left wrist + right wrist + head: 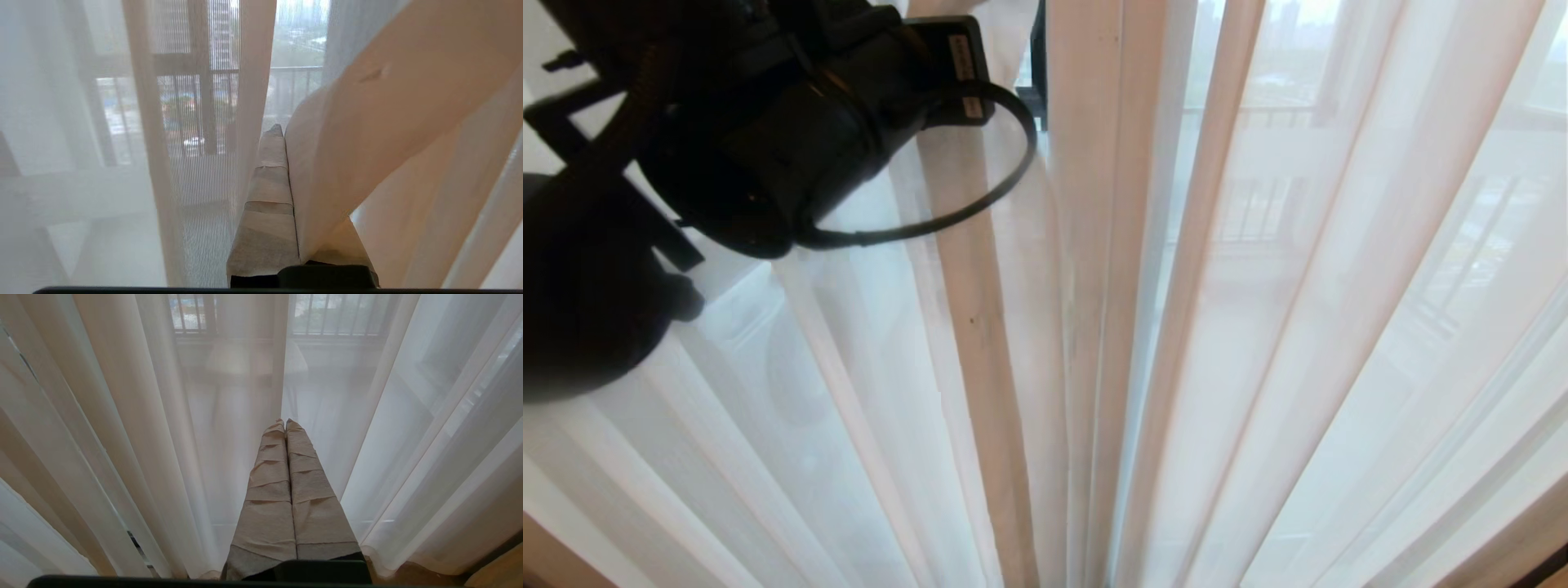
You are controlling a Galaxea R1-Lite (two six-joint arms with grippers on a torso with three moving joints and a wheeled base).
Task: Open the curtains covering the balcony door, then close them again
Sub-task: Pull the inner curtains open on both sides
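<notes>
Black left arm, looped cable; tan tape-wrapped fingers.

Right end effector: tape-wrapped fingers pressed together, nothing between | sheer white curtains hang just ahead in pleats | railing bars dimly visible through fabric

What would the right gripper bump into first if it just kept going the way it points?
Most likely the sheer white curtain hanging right ahead of the shut right gripper. How far off the fabric is cannot be told; a balcony railing shows through it.
</notes>
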